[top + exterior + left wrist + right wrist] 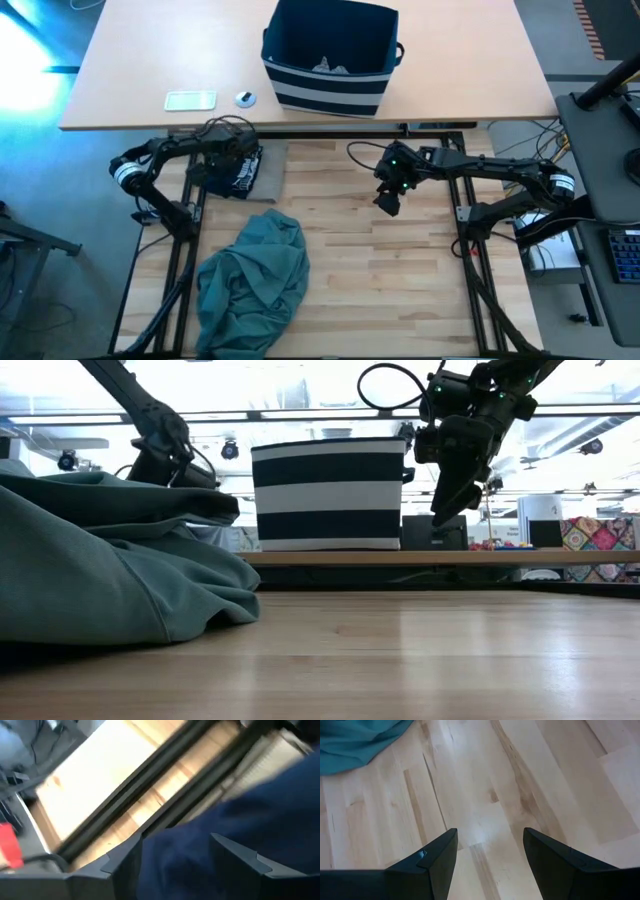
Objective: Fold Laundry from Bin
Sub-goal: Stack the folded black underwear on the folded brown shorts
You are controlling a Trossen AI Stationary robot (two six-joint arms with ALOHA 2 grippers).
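Laundry on the table, bin [330, 62] on the far table.
Left gripper [237, 160] sits on the navy garment [232, 175], grip unclear; right gripper [390, 200] hangs released above bare wood; teal garment [252, 280] lies crumpled near left.

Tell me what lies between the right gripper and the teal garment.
Only bare wooden table lies between the right gripper and the teal garment, as the high view shows.
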